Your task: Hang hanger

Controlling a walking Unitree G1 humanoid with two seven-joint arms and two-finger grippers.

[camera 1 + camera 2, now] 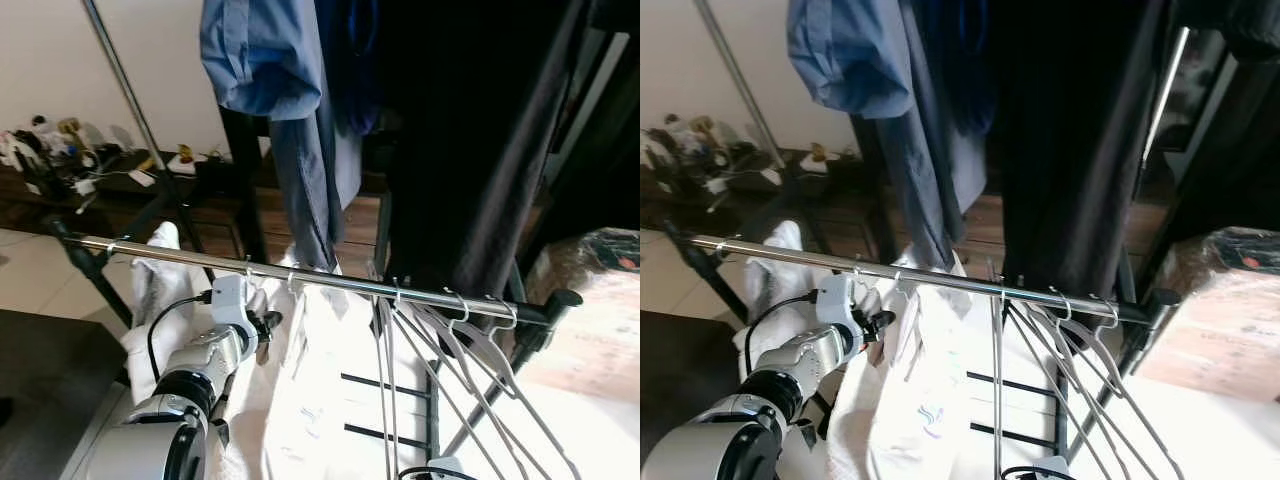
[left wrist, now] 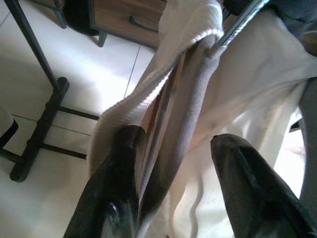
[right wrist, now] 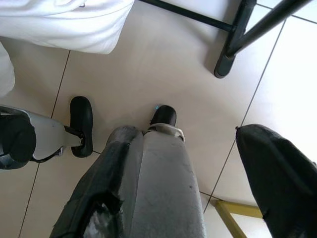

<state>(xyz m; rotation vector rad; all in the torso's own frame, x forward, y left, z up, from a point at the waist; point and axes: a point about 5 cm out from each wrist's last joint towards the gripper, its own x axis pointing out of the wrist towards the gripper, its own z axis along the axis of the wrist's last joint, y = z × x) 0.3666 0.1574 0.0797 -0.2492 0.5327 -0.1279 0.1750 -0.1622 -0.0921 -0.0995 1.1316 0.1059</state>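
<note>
A silver rail runs across in front of me. A hanger with a grey-brown arm carries a white garment, and its hook sits over the rail. My left gripper is raised just under the rail at this hanger. In the left wrist view my left gripper is open, its black fingers either side of the hanger arm and white cloth. My right gripper hangs idle and open, pointing down at the tiled floor.
Several empty grey hangers hang on the rail's right part. A blue shirt and dark garments hang from a higher bar. A low wooden cabinet with clutter stands behind. The rack's black foot rests on the tiles.
</note>
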